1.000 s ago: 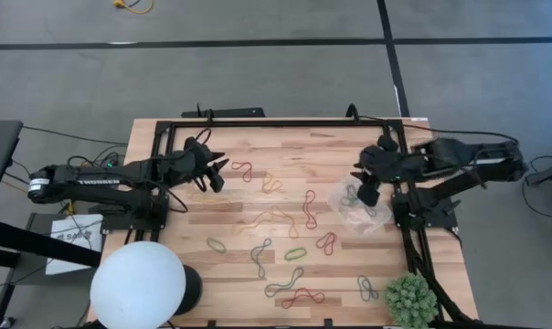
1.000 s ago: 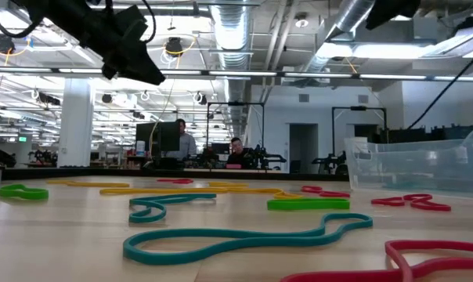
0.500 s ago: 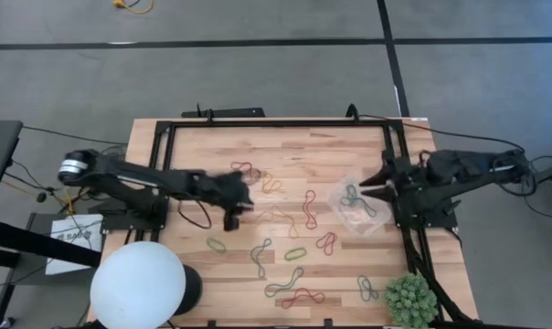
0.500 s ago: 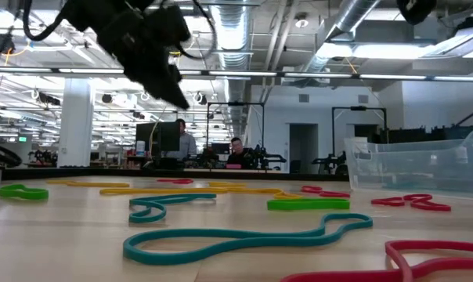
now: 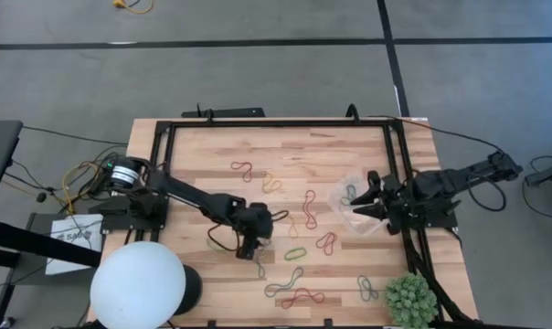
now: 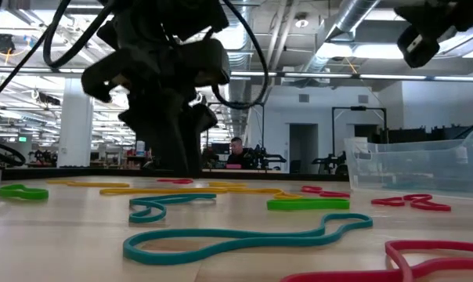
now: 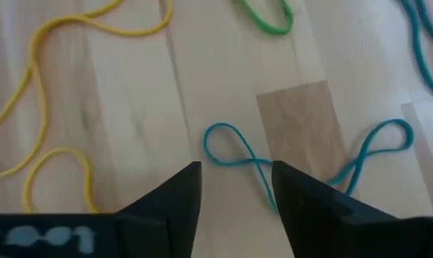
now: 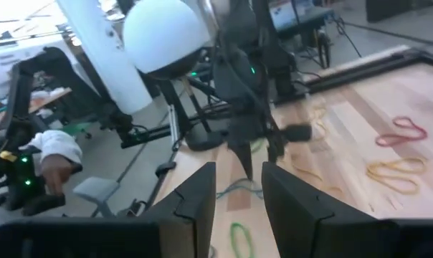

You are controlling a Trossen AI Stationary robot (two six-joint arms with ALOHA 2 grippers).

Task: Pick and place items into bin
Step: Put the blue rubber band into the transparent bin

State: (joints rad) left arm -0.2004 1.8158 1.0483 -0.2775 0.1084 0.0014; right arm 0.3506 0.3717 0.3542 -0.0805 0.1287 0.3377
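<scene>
1. Teal is the colour that matters to us now: a teal rubber band, twisted into a figure-eight, lies flat on the wooden table right under our left gripper.
2. In the left wrist view the crossing of the loop sits in the gap between our two fingers, one lobe off to each side, so the band's long axis runs across the gap, not along it.
3. Our left fingers stand part open and hold nothing; we judge that a straight descent would bracket the crossing point.
4. From above, the left gripper hangs over the middle of the table, among the scattered bands.
5. The clear plastic bin sits toward the right edge of the table, well apart from this band, with one teal band already inside.
6. Our right gripper waits beside the bin, fingers parted with nothing between them; the left arm is clearly the nearer one for this pick.
</scene>
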